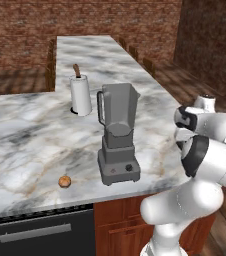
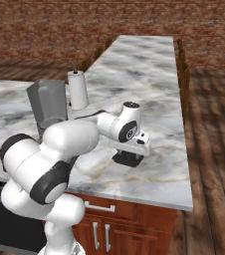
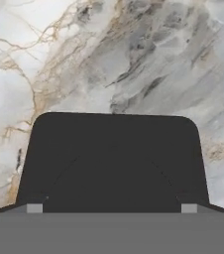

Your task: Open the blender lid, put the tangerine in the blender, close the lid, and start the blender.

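Observation:
The grey blender (image 1: 117, 135) stands near the counter's front edge with its jar top uncovered; the arm partly hides the blender (image 2: 47, 104) in the right base view. To the blender's right, my gripper (image 2: 129, 153) points down over the counter, shut on the dark blender lid (image 2: 126, 160). The lid sits at or just above the marble. In the hand view the blender lid (image 3: 112, 158) spans the gap between my fingertips (image 3: 34, 208). The small orange tangerine (image 1: 64, 181) lies on the counter left of the blender base, close to the front edge.
A white paper-towel roll (image 1: 80, 95) stands behind the blender to the left. The marble counter (image 1: 25, 130) runs in an L toward the back. Its right edge (image 2: 184, 149) is close to the lid. Wooden cabinets sit under the front edge.

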Motion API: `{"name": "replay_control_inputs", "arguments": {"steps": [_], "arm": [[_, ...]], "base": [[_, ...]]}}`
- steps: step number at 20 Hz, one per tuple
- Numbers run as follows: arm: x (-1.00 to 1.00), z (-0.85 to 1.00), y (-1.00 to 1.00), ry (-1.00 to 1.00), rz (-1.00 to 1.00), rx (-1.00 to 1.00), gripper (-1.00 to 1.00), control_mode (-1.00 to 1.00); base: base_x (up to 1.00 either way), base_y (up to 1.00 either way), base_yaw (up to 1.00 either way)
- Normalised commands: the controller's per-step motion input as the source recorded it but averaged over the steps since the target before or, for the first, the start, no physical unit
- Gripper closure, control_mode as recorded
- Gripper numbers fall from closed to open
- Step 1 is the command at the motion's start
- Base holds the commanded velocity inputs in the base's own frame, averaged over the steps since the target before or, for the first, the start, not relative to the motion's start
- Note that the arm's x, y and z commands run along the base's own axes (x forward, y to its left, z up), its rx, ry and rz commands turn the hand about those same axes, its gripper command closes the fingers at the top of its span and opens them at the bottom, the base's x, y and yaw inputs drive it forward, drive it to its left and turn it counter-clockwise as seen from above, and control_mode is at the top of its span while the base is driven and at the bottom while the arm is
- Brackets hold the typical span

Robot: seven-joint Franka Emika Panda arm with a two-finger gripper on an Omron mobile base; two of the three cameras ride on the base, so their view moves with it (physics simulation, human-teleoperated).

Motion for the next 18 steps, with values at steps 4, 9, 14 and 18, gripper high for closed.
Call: {"name": "replay_control_inputs", "arguments": {"steps": [4, 9, 14, 18], "arm": [[0.31, -0.62, 0.00, 0.00, 0.00, 0.05, 1.00, -1.00], [0.32, -0.35, 0.00, -0.01, -0.05, 0.01, 1.00, -1.00], [0.25, -0.28, 0.10, -0.01, -0.08, 0.00, 1.00, -1.00], [0.13, -0.39, 0.19, 0.00, -0.07, -0.02, -1.00, -1.00]], "base": [[0.00, 0.00, 0.00], [0.00, 0.00, 0.00], [0.00, 0.00, 0.00], [0.00, 0.00, 0.00]]}}
